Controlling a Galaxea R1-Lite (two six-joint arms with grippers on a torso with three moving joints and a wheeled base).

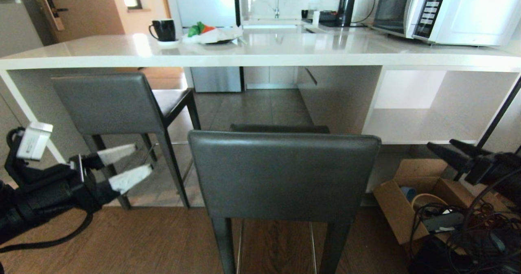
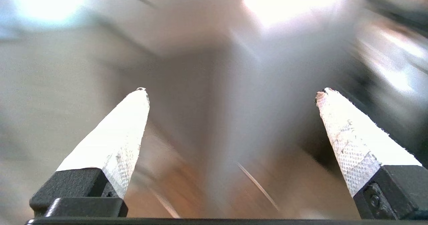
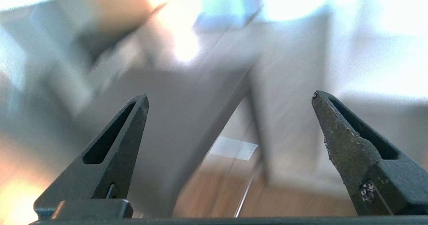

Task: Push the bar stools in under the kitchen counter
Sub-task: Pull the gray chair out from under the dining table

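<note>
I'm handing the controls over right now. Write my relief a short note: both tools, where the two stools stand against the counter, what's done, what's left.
Left tool: open, empty, low on the left, beside the left stool's legs, touching nothing.
Right tool: open, empty, low on the right, above the cardboard box.
Left bar stool: seat already under the kitchen counter, backrest just below its front edge.
Near bar stool: in the middle, pulled out well short of the counter, backrest facing the robot.
Done: the left stool looks pushed in.
Left: push the near stool straight in under the counter; neither tool is on its backrest yet.
</note>
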